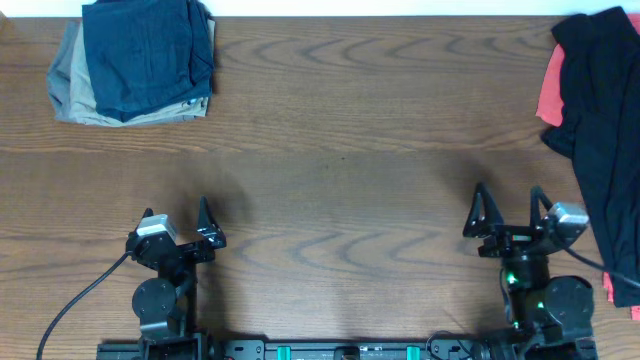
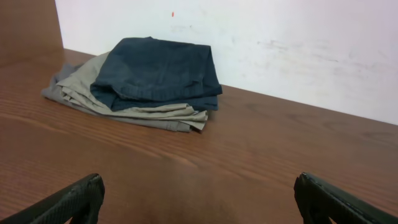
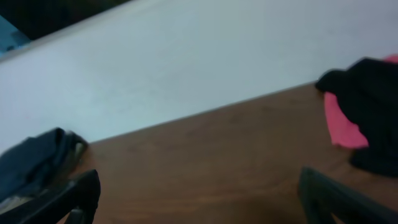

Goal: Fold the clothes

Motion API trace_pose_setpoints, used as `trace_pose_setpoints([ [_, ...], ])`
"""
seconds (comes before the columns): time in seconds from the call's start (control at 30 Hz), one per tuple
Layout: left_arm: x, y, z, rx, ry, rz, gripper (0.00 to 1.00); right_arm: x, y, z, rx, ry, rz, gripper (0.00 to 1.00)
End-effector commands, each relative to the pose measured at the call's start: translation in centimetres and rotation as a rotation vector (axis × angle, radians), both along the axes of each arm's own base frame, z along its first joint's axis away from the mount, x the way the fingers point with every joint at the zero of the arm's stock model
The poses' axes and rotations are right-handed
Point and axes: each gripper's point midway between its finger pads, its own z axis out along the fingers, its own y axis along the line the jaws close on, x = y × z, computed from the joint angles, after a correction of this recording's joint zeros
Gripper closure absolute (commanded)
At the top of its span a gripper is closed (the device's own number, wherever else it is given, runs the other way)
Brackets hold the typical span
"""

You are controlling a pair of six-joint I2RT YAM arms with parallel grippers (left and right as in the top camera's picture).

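Progress of folding: one stack finished, one heap left.
Navy shorts (image 1: 150, 55) lay folded on top of folded khaki shorts (image 1: 75, 98) at the upper left of the overhead frame, by appearance a completed stack. Along the right edge a black garment (image 1: 605, 130) sprawled unfolded over a coral-red garment (image 1: 550, 92); both were judged work yet to do. Left gripper (image 1: 177, 210) and right gripper (image 1: 510, 195) stood near the bottom edge, jaws spread wide and empty, well apart from either pile, above the bare table (image 1: 340, 150).
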Motion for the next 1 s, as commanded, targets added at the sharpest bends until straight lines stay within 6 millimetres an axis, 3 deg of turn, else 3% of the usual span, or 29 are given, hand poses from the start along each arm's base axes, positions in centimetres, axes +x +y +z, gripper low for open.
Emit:
trace_pose_setpoints([
  [0.0, -0.1, 0.3, -1.5, 0.002, 0.046, 0.017, 0.02, -0.1, -0.4, -1.6, 0.001, -0.002, -0.008, 0.01],
  [0.23, -0.1, 0.3, -1.5, 0.002, 0.046, 0.017, 0.02, 0.2, -0.9, -4.9, 0.004, -0.021, -0.020, 0.01],
  [0.6, -0.1, 0.3, -1.5, 0.002, 0.046, 0.017, 0.02, 0.7, -1.1, -5.4, -0.103, -0.072, -0.011, 0.01],
  [0.73, -0.1, 0.3, -1.5, 0.002, 0.046, 0.017, 0.02, 0.6, -1.1, -7.9, -0.147, 0.028, -0.007, 0.01],
  [0.97, -0.1, 0.3, -1.5, 0.002, 0.046, 0.017, 0.02, 0.6, -1.6, -7.7, -0.218, 0.019, -0.024, 0.01],
])
